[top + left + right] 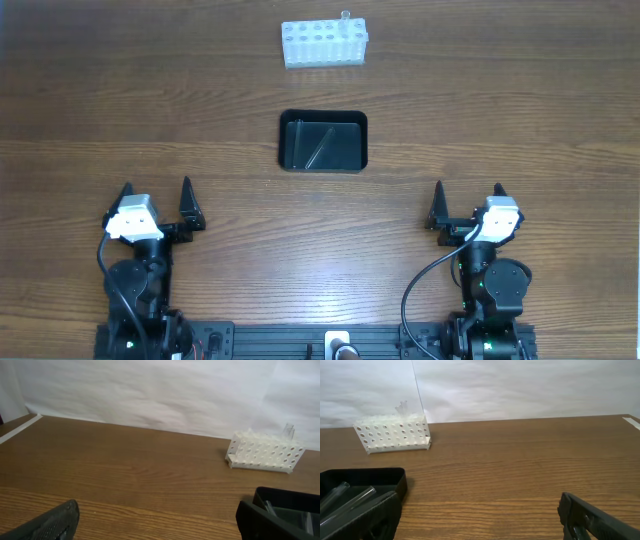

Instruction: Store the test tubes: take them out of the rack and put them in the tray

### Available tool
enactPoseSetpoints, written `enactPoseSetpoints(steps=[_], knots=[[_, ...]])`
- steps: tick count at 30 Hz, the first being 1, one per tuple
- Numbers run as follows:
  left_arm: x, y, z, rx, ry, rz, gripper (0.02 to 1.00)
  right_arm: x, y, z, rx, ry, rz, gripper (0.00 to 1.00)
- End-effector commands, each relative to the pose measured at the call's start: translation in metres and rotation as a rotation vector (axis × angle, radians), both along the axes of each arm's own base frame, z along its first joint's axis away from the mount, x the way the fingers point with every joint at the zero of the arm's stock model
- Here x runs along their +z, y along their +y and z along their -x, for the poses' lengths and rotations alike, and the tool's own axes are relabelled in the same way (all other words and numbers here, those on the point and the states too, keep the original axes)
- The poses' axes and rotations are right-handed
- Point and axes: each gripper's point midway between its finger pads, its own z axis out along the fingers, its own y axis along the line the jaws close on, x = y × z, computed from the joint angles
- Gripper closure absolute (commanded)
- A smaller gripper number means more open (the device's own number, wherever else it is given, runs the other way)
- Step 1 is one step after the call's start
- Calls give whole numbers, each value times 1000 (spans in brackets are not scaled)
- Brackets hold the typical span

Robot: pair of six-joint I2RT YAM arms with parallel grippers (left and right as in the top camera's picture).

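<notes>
Wide open and empty: left tool (157, 197) and right tool (468, 197), parked short of tray (284, 142), one on each flank; probably leaves approach free. Beyond tray, rack (324, 48) with one upright tube (346, 17) to fetch.

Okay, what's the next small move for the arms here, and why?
Probably reach the right claw toward the rack, above the one test tube standing at its right end in the top view. That claw is open, holds nothing, and stands on that side; the tray already holds tubes.
</notes>
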Motion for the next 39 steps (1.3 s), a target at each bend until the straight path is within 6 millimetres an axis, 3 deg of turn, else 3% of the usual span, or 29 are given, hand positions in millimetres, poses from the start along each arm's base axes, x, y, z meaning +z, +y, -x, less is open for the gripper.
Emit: enactPoseSetpoints(steps=[1,8,12,17,24,31,39], knots=[[0,1,0,0,-5,-18,20,-1,-5,0,-27,-1,19,9],[0,1,0,0,-5,-18,20,0,-6,2,-23,16,105,7],[0,1,0,0,-5,-18,20,-2,-14,16,-67,156,111,7],[0,1,0,0,-5,-18,20,31,-16,27,-80,217,92,9],[0,1,0,0,-5,-18,20,85,-26,21,-105,375,205,7],[0,1,0,0,-5,-18,20,127,-27,2,-88,575,221,7],[0,1,0,0,-5,-18,20,170,-2,-42,1,530,231,9]])
